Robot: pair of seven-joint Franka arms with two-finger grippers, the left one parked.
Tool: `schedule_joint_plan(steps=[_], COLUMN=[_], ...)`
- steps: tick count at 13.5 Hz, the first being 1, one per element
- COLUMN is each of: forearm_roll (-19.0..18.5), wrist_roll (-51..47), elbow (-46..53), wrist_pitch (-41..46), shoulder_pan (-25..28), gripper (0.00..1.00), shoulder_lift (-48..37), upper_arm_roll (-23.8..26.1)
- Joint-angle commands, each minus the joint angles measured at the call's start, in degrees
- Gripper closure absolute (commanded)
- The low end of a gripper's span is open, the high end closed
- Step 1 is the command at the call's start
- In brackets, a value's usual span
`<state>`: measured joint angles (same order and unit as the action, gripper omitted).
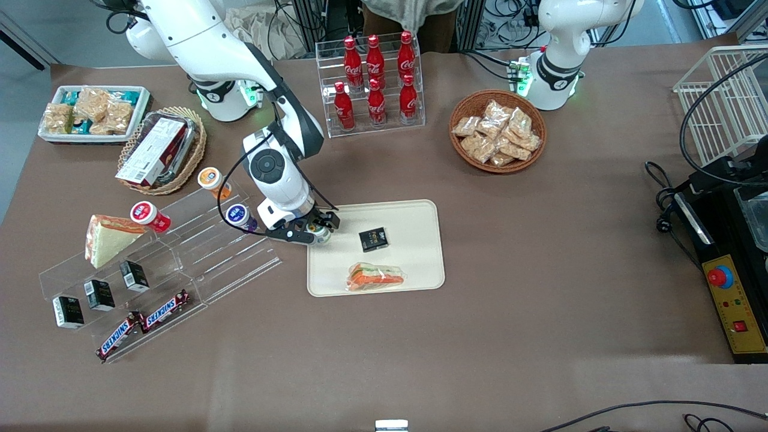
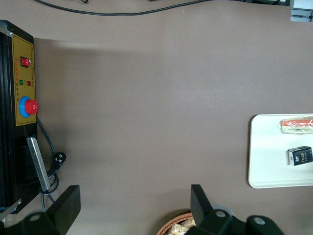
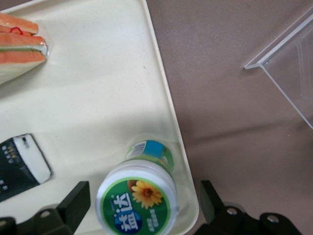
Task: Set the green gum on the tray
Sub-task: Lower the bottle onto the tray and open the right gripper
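Note:
The green gum (image 3: pixel 139 196), a small bottle with a green body and a white lid bearing a green-and-yellow flower mark, stands upright on the cream tray (image 3: pixel 98 88), close to the tray's rim at the working arm's end. My right gripper (image 3: pixel 144 198) is open, one finger on each side of the bottle with a gap to each. In the front view the gripper (image 1: pixel 317 231) hangs over that end of the tray (image 1: pixel 414 240), and the gum (image 1: pixel 323 236) is mostly hidden under it.
A black box (image 1: pixel 373 239) and a wrapped sandwich (image 1: pixel 376 276) lie on the tray. A clear acrylic rack (image 1: pixel 198 252) beside the tray holds a purple-lidded bottle (image 1: pixel 239 215), an orange one (image 1: pixel 211 179) and a red one (image 1: pixel 147 214). A cola rack (image 1: pixel 372 84) and a snack basket (image 1: pixel 498 132) stand farther from the camera.

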<state>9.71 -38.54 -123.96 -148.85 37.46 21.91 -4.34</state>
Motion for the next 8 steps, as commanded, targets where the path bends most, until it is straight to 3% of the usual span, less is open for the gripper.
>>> schedule_joint_plan(steps=[1, 3, 6, 8], forearm_roll=[0.23, 0.05, 0.05, 0.05], wrist_roll=[-0.75, 0.13, 0.22, 0.92], elbow=[-0.06, 1.25, 12.03, 17.67], wrist_pitch=[-0.66, 3.61, 25.99, 35.60], shoulder_pan=[0.68, 0.33, -0.02, 0.41], gripper=[0.00, 0.00, 0.00, 0.00], shoulder_lift=[-0.37, -3.26, -8.44, -12.40], upper_arm_roll=[-0.41, -0.50, -0.59, -0.50])
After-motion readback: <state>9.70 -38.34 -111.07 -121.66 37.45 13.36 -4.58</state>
